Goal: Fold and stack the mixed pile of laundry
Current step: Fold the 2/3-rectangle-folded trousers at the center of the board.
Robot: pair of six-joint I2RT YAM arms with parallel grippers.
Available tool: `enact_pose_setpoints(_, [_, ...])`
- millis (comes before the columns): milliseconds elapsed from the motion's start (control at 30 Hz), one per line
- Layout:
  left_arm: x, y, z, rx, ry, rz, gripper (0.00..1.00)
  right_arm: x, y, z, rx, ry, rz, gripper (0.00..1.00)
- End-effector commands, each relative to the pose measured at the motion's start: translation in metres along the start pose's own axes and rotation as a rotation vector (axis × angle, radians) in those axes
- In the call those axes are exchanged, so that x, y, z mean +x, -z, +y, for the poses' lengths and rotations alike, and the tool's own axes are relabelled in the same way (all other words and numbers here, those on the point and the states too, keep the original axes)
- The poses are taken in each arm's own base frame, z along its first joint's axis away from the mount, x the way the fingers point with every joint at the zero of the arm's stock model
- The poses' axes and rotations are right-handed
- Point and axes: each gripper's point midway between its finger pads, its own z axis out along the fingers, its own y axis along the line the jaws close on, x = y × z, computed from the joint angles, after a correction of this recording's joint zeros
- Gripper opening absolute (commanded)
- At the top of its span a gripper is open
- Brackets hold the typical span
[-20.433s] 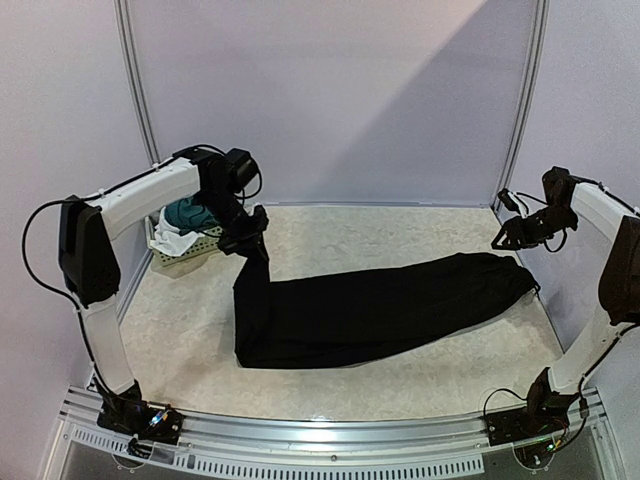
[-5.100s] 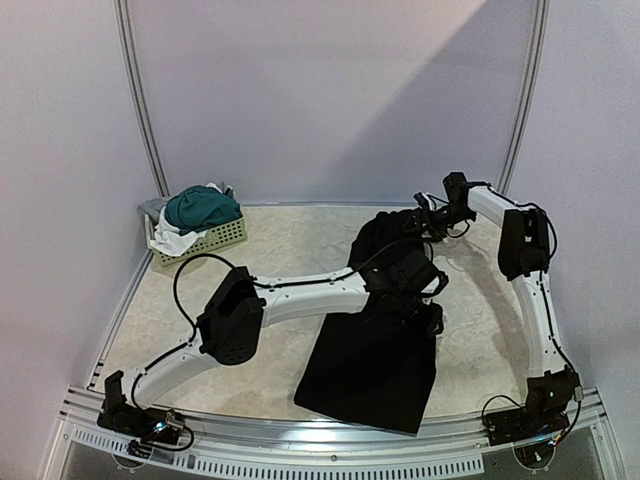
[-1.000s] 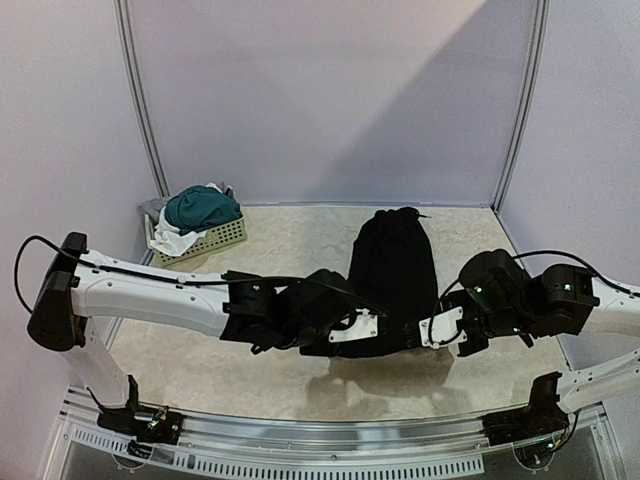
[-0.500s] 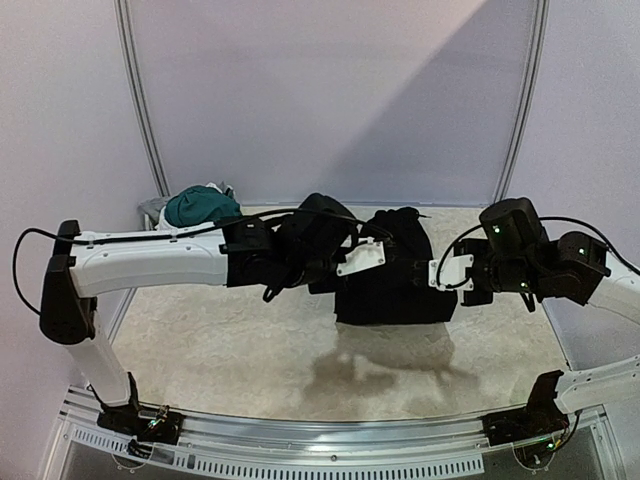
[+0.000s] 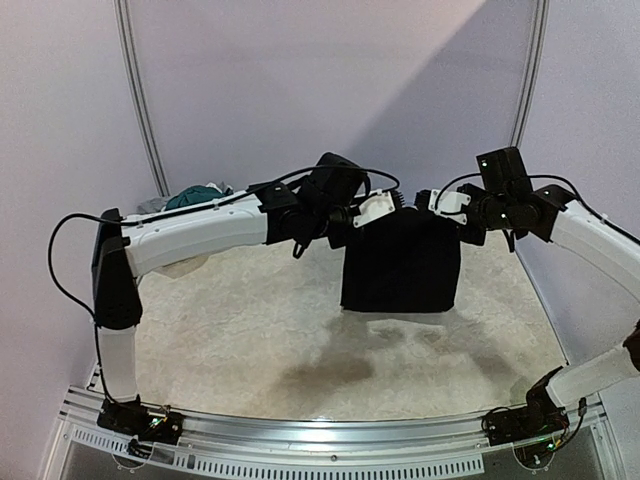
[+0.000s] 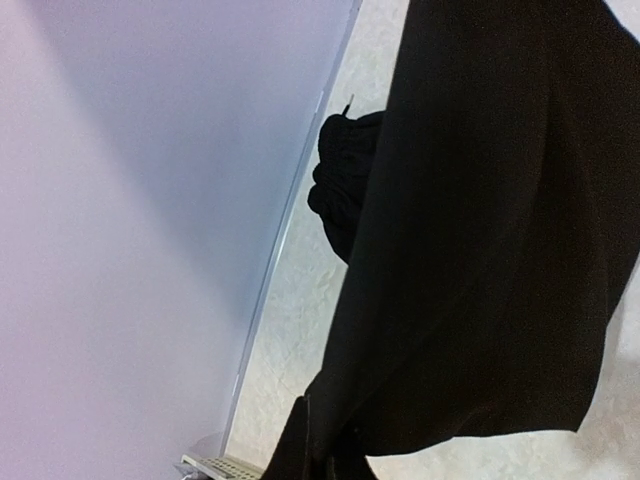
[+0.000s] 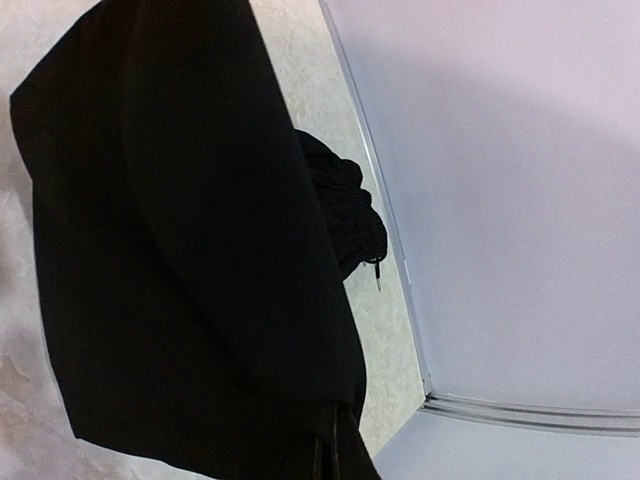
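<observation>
Folded long black fabric trousers [image 5: 400, 265] hung in the air above the pale speckled bench [image 5: 250, 330], nearer its far edge. The left gripper [image 5: 353, 225] and right gripper [image 5: 455, 218] each pinched one top corner.

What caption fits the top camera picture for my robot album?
The left gripper and right gripper hold the black trousers up by two corners over the table.

The trousers [image 5: 400, 265] are matt black cloth; the table [image 5: 230, 325] looks pale, rough and mottled.
</observation>
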Motion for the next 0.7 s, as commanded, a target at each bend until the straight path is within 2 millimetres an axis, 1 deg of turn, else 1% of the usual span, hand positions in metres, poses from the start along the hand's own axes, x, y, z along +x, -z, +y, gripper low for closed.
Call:
enact_pose_setpoints(0, [0.008, -0.038, 0.003, 0.024, 0.051, 0.006, 0.00, -0.004, -0.031, -0.015, -0.033, -0.075, -0.058, 0.00])
enact_pose_setpoints(33, [0.011, -0.047, 0.005, 0.024, 0.068, 0.011, 0.00, -0.002, -0.038, -0.018, -0.032, -0.085, -0.056, 0.00])
enact_pose_setpoints(67, [0.015, -0.056, 0.007, 0.019, 0.085, 0.017, 0.00, 0.002, -0.051, -0.017, -0.048, -0.098, -0.045, 0.00])
enact_pose_setpoints(133, [0.022, -0.072, 0.011, 0.016, 0.122, 0.022, 0.00, 0.007, -0.069, -0.023, -0.050, -0.126, -0.045, 0.00])
enact_pose_setpoints(167, [0.027, -0.081, 0.016, 0.011, 0.144, 0.022, 0.00, 0.011, -0.082, -0.025, -0.062, -0.144, -0.041, 0.00])
enact_pose_setpoints(200, [0.030, -0.089, 0.019, 0.008, 0.164, 0.017, 0.00, 0.013, -0.089, -0.030, -0.061, -0.171, -0.044, 0.00])
enact_pose_setpoints(267, [0.037, -0.111, 0.021, 0.011, 0.201, 0.011, 0.00, 0.017, -0.107, -0.041, -0.053, -0.210, -0.043, 0.00])
enact_pose_setpoints(300, [0.036, -0.119, 0.027, 0.006, 0.224, -0.002, 0.00, 0.023, -0.122, -0.042, -0.055, -0.225, -0.029, 0.00])
enact_pose_setpoints(367, [0.039, -0.138, 0.032, 0.006, 0.258, -0.016, 0.00, 0.028, -0.142, -0.052, -0.035, -0.255, -0.023, 0.00])
enact_pose_setpoints(400, [0.041, -0.148, 0.033, 0.001, 0.272, -0.026, 0.00, 0.035, -0.157, -0.053, -0.034, -0.270, -0.009, 0.00])
enact_pose_setpoints(467, [0.044, -0.167, 0.038, -0.017, 0.307, -0.050, 0.00, 0.039, -0.174, -0.067, -0.006, -0.300, -0.002, 0.00])
enact_pose_setpoints(500, [0.046, -0.176, 0.040, -0.027, 0.321, -0.062, 0.00, 0.044, -0.181, -0.075, 0.007, -0.319, 0.005, 0.00])
enact_pose_setpoints(567, [0.051, -0.192, 0.043, -0.046, 0.354, -0.086, 0.00, 0.057, -0.205, -0.078, 0.004, -0.357, 0.027, 0.00])
enact_pose_setpoints(600, [0.054, -0.198, 0.045, -0.054, 0.370, -0.099, 0.00, 0.060, -0.210, -0.085, 0.021, -0.373, 0.027, 0.00])
enact_pose_setpoints(633, [0.056, -0.205, 0.046, -0.068, 0.384, -0.119, 0.00, 0.068, -0.222, -0.085, 0.023, -0.389, 0.041, 0.00])
enact_pose_setpoints(667, [0.055, -0.211, 0.048, -0.086, 0.398, -0.154, 0.00, 0.071, -0.228, -0.091, 0.041, -0.409, 0.044, 0.00])
